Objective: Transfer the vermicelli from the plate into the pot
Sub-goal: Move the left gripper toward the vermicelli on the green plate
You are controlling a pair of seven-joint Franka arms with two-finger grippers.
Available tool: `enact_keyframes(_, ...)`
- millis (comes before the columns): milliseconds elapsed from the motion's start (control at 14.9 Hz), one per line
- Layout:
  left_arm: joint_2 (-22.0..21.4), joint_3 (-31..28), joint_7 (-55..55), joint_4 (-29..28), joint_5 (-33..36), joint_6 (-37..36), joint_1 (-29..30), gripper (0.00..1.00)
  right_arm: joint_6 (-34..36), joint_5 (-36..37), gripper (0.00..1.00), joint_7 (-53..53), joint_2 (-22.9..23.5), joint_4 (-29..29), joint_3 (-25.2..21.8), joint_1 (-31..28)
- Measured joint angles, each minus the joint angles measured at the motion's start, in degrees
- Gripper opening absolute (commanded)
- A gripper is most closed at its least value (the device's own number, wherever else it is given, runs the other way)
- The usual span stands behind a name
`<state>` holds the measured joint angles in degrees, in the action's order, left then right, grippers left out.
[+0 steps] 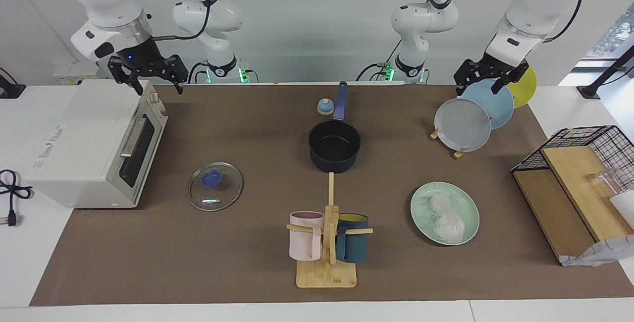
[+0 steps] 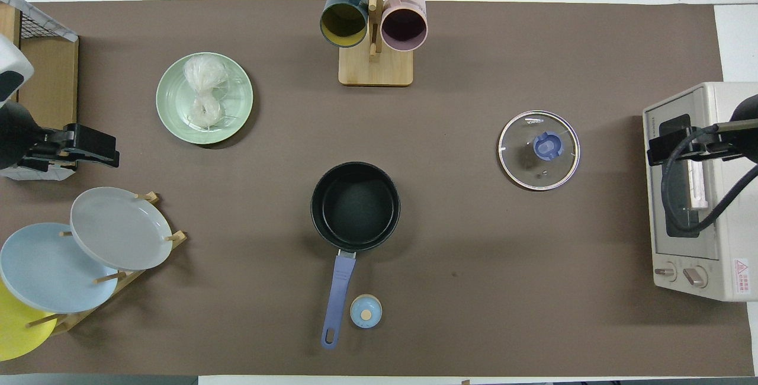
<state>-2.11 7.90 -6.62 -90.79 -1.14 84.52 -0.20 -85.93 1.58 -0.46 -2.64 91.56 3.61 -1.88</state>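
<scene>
The whitish vermicelli bundle (image 1: 448, 218) (image 2: 204, 93) lies on the mint-green plate (image 1: 422, 202) (image 2: 238, 100), toward the left arm's end of the table. The dark navy pot (image 1: 334, 146) (image 2: 355, 206) stands mid-table, nearer to the robots than the plate. It is empty, and its blue handle (image 2: 337, 296) points toward the robots. My left gripper (image 1: 478, 89) (image 2: 95, 148) is open and empty, up near the plate rack. My right gripper (image 1: 159, 89) (image 2: 657, 148) is open and empty, up over the toaster oven.
A glass lid (image 1: 215, 186) lies beside the toaster oven (image 1: 94, 143). A mug tree (image 1: 327, 242) with pink and teal mugs stands farther out than the pot. A rack of grey, blue and yellow plates (image 1: 463, 124), a small blue knob (image 1: 325, 107) and a wire-and-wood shelf (image 1: 579, 178) are also here.
</scene>
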Motion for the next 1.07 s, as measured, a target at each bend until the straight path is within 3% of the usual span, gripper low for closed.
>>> enact_keyframes(670,-0.1,0.1,0.0,-0.1,0.0,0.9,0.0,1.00,-2.3,0.0,1.00,0.0,0.0,0.3,-0.1,0.0)
enact_keyframes(1072,2.2,0.8,-0.3,-5.2,0.0,12.5,-1.0,1.00,-1.9,-0.2,1.00,0.1,0.0,0.3,-0.1,0.0)
